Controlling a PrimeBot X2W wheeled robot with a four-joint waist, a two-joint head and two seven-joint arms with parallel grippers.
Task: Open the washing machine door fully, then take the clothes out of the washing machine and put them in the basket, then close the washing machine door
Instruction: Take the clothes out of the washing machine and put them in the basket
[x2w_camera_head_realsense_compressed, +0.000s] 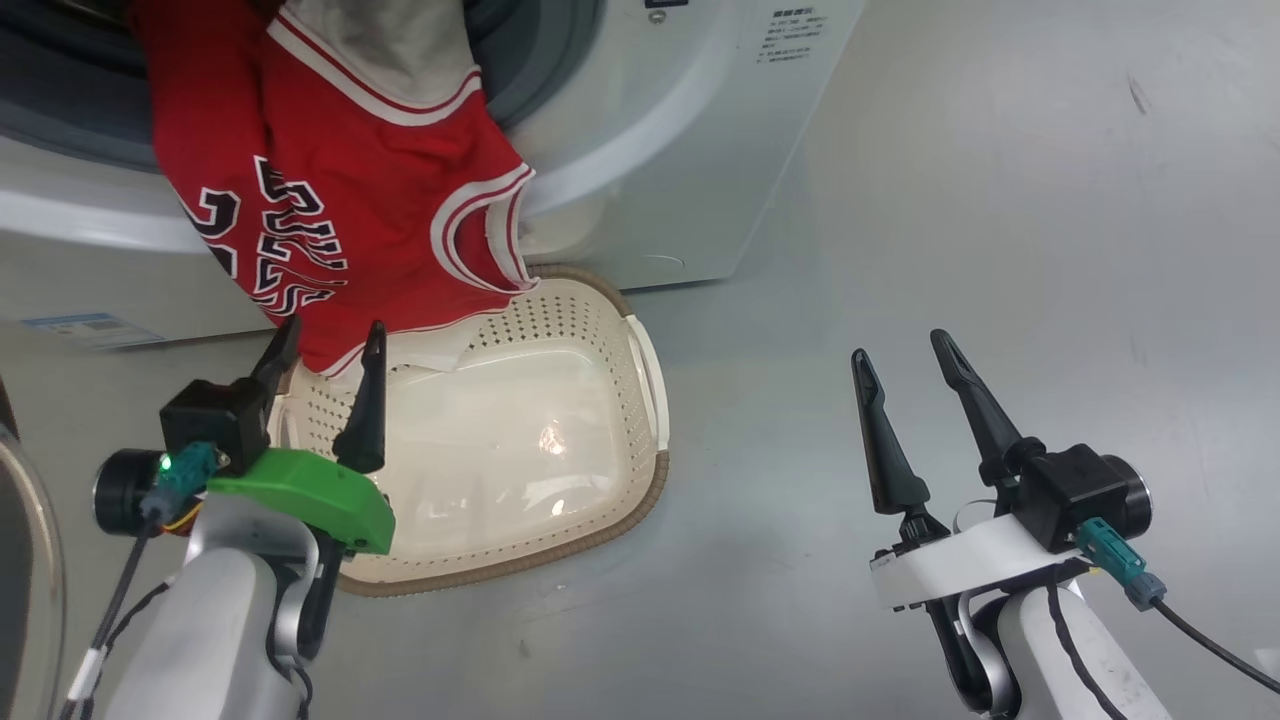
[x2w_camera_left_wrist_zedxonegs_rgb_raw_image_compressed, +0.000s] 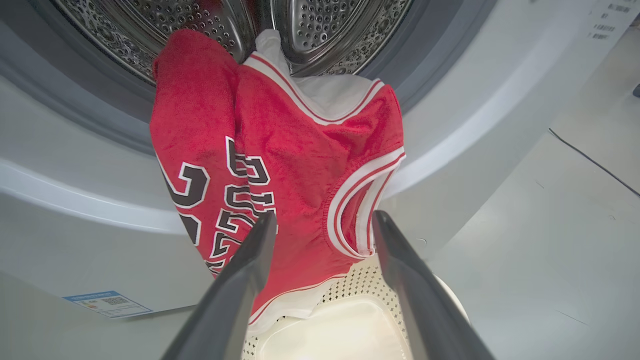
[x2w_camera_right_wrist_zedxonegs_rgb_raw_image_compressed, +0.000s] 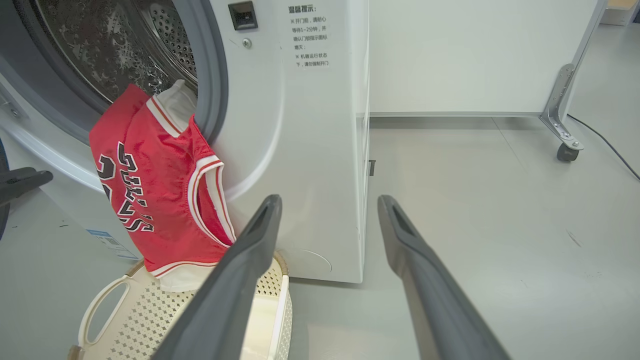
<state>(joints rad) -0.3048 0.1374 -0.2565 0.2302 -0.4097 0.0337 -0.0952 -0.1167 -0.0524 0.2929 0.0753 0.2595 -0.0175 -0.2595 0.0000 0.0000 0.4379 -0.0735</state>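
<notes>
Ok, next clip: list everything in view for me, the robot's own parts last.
Sleeveless basketball jersey: one, red with white trim and dark lettering, hanging out of the steel drum, hem reaching the basket.
Front-loading washing machine: one, white, behind the basket.
Perforated plastic basket: one, cream with brown rim, on the grey floor at the washer's front.
Label: one, blue, washer's lower front.
Wheeled panel: one, white, beyond the washer.
Cable: one, black, on the floor near the panel.
Left gripper: one, dark fingers apart, at the jersey's hem.
Right gripper: one, dark fingers apart, over bare floor.
</notes>
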